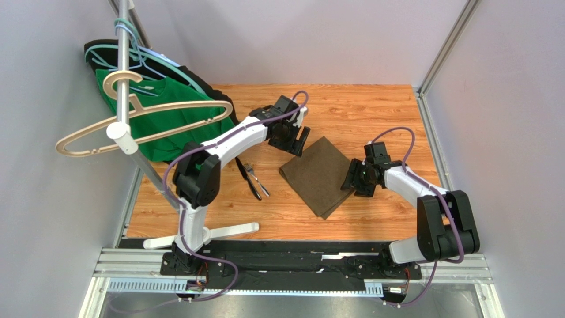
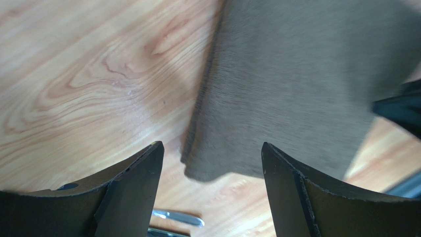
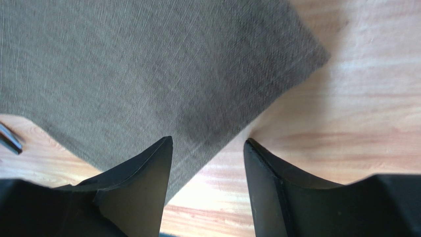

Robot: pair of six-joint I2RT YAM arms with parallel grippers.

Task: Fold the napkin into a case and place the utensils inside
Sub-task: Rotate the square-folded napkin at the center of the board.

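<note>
Napkin (image 1: 322, 175): one olive-brown cloth rectangle
Utensils (image 1: 251, 182): one dark knife, one silvery fork, napkin's nine o'clock
Left gripper (image 1: 300, 140): released, eleven o'clock
Right gripper (image 1: 349, 177): released, three o'clock

On my overhead feed, the warm orange wood-grain tabletop (image 1: 378, 109) carries three things. Near its middle lies the dark olive-brown rectangular cloth napkin (image 1: 318, 175), flat and turned diagonally, so one corner points toward the far side and another toward the near edge. Its left-hand border looks doubled in my left wrist feed (I cannot tell how many layers). To its left, apart from the cloth, lie the slim utensils (image 1: 254, 180), one mostly dark and one silvery, close together, a fork among them. Toward the near-left corner rests the white forked foot of a metal stand (image 1: 229, 230).
</note>
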